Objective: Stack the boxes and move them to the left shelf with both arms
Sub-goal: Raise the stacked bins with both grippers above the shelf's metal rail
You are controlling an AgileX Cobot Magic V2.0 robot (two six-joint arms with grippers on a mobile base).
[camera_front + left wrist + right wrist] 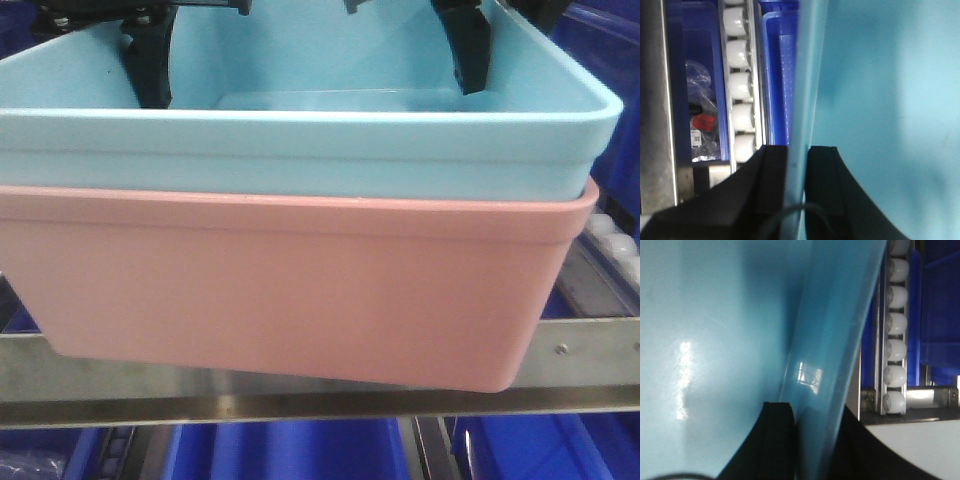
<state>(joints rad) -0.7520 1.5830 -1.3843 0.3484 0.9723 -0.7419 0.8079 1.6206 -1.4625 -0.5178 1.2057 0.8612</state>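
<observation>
The blue bin [300,150] sits nested in the pink bin [280,290], with its rim standing above the pink rim along the near side. The stack fills the front view from 9 to 3 o'clock. The pink bin's bottom edge slants down toward 4 o'clock and overlaps the front bar [300,405] of the shelf [590,345], which crosses at 6 o'clock. I cannot tell whether the bin rests on the bar or hangs just over it.

The left gripper [796,167] is clamped on the blue bin's side wall. In the left wrist view one black finger [765,195] lies outside the wall and the other inside, both against it. In the front view it dips into the bin at 11 o'clock. The right gripper [812,427] grips the opposite wall the same way, and shows at 1 o'clock in the front view.

White rollers [740,90] run in a metal rail at 10 o'clock of the left wrist view. A dark bin [777,75] lies between them and the blue wall. A clear bag [702,120] with a red label lies at 9 o'clock. In the right wrist view a second roller row runs from 1 to 4 o'clock, and a white surface [920,450] lies at 5 o'clock.
</observation>
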